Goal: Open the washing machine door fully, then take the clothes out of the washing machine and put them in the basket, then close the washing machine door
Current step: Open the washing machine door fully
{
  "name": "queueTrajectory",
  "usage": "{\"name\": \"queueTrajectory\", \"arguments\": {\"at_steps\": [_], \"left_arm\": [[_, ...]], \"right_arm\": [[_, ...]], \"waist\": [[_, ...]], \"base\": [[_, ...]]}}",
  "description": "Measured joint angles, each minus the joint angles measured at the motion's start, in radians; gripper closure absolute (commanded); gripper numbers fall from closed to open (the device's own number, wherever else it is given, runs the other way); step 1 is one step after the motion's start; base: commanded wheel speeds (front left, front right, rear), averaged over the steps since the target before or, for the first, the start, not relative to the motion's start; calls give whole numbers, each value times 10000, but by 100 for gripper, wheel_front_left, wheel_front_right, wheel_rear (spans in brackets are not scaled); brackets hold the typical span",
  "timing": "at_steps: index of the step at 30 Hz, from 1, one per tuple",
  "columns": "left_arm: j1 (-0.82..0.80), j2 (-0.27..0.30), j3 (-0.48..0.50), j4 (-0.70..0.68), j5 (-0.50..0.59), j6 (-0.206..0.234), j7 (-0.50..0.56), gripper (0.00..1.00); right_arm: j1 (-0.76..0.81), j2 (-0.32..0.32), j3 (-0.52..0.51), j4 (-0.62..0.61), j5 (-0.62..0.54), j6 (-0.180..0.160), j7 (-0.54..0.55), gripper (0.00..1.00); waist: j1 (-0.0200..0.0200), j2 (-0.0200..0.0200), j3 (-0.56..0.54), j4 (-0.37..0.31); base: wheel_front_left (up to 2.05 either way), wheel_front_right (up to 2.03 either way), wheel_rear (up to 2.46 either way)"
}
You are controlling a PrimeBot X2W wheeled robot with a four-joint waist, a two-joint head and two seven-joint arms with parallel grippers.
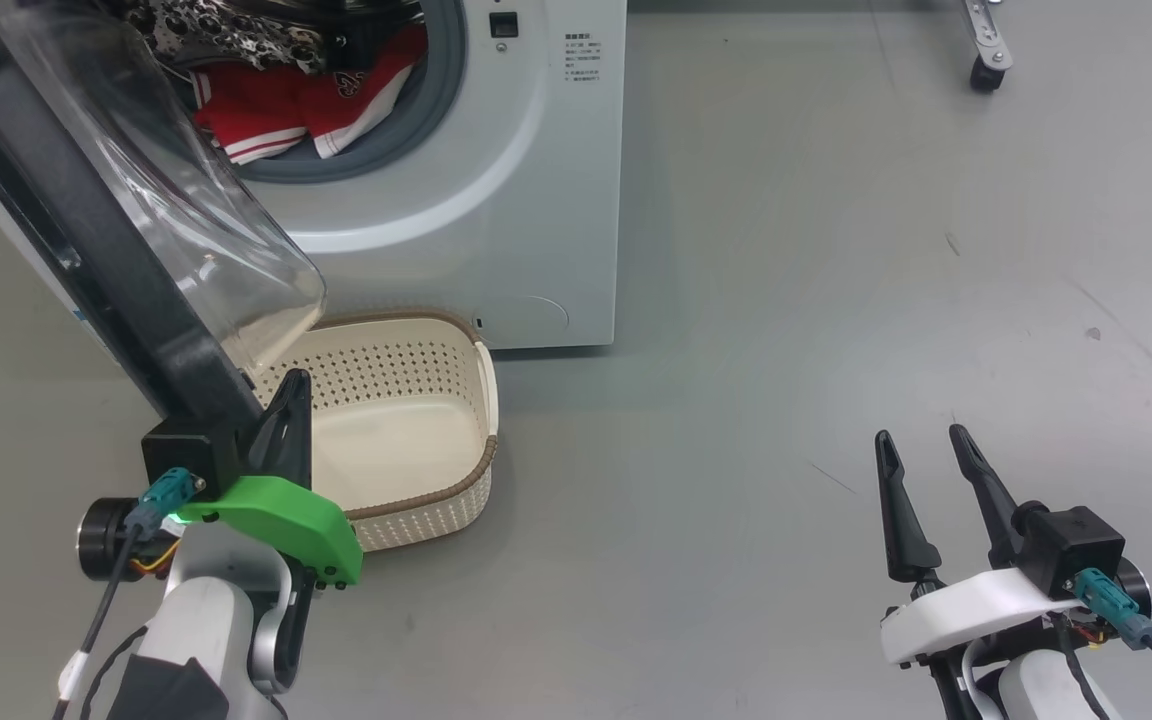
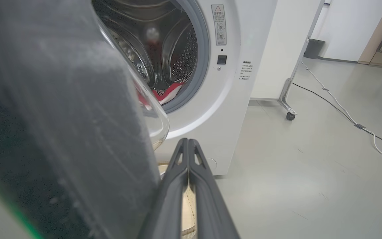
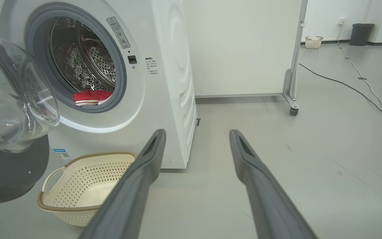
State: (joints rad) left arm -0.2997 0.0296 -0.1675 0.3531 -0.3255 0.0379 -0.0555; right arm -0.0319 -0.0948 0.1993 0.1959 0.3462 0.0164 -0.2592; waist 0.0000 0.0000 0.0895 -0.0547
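The left hand [image 1: 292, 392] has its two dark fingers clenched flat against each other, holding nothing. It sits at the lower end of the washing machine door's [image 1: 86, 230] black rim, and I cannot tell whether it touches the rim. In the left wrist view the rim fills the space just left of the fingers. The door stands swung out from the washing machine [image 1: 516, 200], with its clear glass bowl hanging over the far left corner of the cream basket [image 1: 426, 520]. The basket stands on the grey floor [image 1: 786, 350] against the machine's front, with nothing in it. The red and white clothes [image 1: 276, 110] lie in the drum, spilling onto the grey gasket. The right hand [image 1: 921, 436] hovers well apart over bare floor, its fingers spread and released. Behind the machine stands a white wheeled partition [image 3: 244, 49].
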Motion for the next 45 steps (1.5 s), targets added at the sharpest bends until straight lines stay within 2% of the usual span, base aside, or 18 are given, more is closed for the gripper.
{"name": "queueTrajectory", "arguments": {"at_steps": [23, 33, 45], "left_arm": [[-7, -15, 169, 633, -272, 73, -493, 100], [-4, 79, 667, 671, -554, 192, -671, 100], [-3, 593, 1810, 570, -988, 376, -915, 100]], "right_arm": [[58, 23, -115, 115, -245, 178, 0, 0], [111, 38, -54, 113, -330, 265, 0, 0], [-65, 29, 203, 105, -508, 345, 0, 0]], "waist": [[0, 0, -287, 1813], [0, 0, -97, 2452], [0, 0, 588, 2787]], "base": [[0, 0, 0], [0, 0, 0], [0, 0, 0]]}}
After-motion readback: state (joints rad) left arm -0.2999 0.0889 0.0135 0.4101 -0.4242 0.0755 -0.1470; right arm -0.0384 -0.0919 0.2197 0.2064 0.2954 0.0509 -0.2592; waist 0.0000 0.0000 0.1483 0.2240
